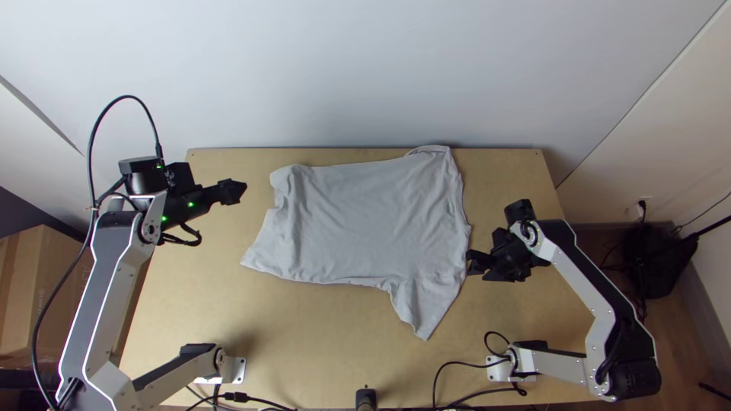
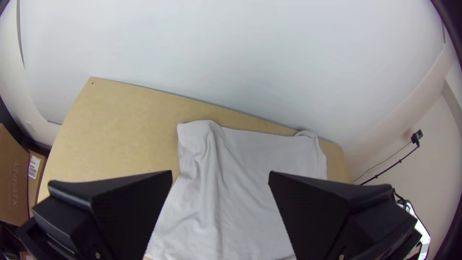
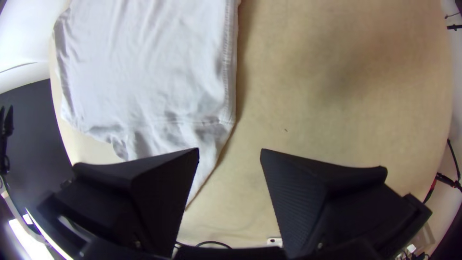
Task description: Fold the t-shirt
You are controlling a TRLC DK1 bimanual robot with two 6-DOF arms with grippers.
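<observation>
Left gripper (image 1: pixel 241 189) is wide open near one side of the t-shirt (image 1: pixel 365 221); right gripper (image 1: pixel 472 263), also open, is right by the other. Shirt's spread out, kinda wrinkly, on the wooden table (image 1: pixel 198 304) — pale wall (image 1: pixel 365 76) behind. Right wrist view crops part of the shirt.

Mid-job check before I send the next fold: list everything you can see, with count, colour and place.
T-shirt: one, light grey, spread with some wrinkles mid-table
Table: one, light wood, under the shirt
Wall: one, white, behind the table
Cardboard: at least one box, brown, left of the table
Bag-like item: one, black, right of the table
Cables: several, black, including along the near edge
Arms: two, silver-grey and black, one per side
Left gripper: one, black, open, left of the shirt
Right gripper: one, black, open, near the shirt's right edge
</observation>
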